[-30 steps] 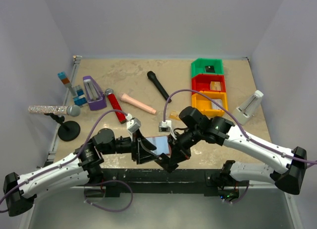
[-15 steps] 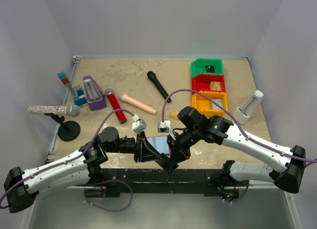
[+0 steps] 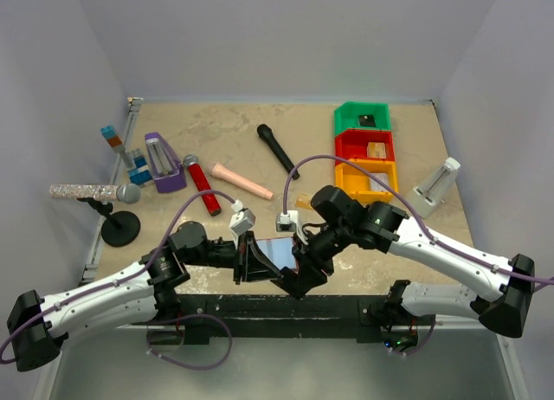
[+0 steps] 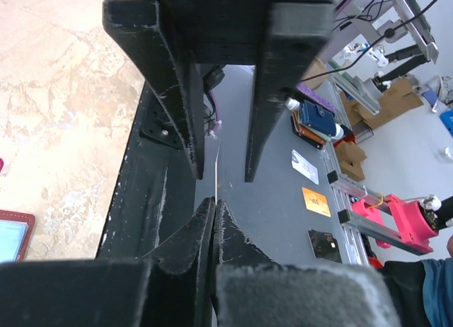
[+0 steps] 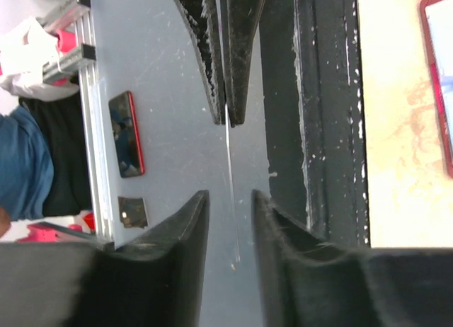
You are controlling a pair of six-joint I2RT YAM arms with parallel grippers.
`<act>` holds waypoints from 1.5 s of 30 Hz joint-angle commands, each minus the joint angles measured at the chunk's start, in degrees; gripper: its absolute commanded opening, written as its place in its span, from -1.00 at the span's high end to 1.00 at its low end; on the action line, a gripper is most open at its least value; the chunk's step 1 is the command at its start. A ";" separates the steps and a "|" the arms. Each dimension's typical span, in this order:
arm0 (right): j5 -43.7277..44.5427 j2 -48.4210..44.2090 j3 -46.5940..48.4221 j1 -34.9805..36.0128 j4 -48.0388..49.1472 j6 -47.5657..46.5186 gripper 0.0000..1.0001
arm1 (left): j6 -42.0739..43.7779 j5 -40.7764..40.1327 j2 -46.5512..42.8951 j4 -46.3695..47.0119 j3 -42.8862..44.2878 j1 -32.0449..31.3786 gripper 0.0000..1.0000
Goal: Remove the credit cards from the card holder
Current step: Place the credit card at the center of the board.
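Note:
The card holder [image 3: 279, 251] lies open on the table between the arms, dark red with a pale blue inside; a corner of the holder [image 4: 10, 234] shows in the left wrist view and an edge of the holder [image 5: 439, 79] in the right wrist view. Over the table's near edge, the two grippers face each other tip to tip. My left gripper [image 4: 214, 201] is shut on a thin credit card [image 5: 231, 185], seen edge-on. My right gripper [image 5: 230, 194] stands open around the card's other end, fingers clear of it.
Green [image 3: 363, 117], red [image 3: 365, 145] and yellow [image 3: 370, 177] bins stand stacked at the back right, with small flat pieces inside. A black microphone [image 3: 275, 149], a red microphone [image 3: 201, 185], a pink cylinder [image 3: 241, 181] and a purple block [image 3: 163, 163] lie further back. A microphone on a stand [image 3: 91, 192] is at the left.
My left gripper has closed on the card. The right gripper, shut on it before, has opened and let it go. The left arm has shifted slightly to the right.

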 commanded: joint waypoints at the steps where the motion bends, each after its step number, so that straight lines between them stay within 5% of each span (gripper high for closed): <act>1: 1.87 -1.20 2.19 0.20 -0.13 0.44 0.02 | -1.14 -2.73 -2.03 4.15 -1.49 0.17 1.00; 9: 16.98 -7.08 1.14 -3.92 0.14 7.82 -0.34 | -3.15 -27.06 -9.50 -6.38 -4.39 2.71 1.00; 10: 18.57 -8.31 0.70 -4.71 0.05 8.53 -0.72 | -4.03 -31.01 -10.20 -9.00 -4.48 3.68 1.00; 13: 24.11 -12.27 -0.53 -5.60 0.05 9.85 -0.78 | -8.16 -39.65 -9.95 -17.98 -3.95 9.46 1.00; 21: 29.66 -19.92 -6.24 -5.60 3.56 13.62 -0.77 | -11.86 -36.50 3.75 -15.46 -3.60 22.83 1.00; 29: 25.36 -21.07 -12.66 -5.51 10.85 17.41 -0.75 | -10.64 -27.98 14.30 -4.81 -3.17 33.29 1.00; 45: 23.59 -20.19 -15.39 -5.60 14.38 17.32 -0.75 | -5.62 -19.62 28.46 -4.99 5.10 41.48 1.00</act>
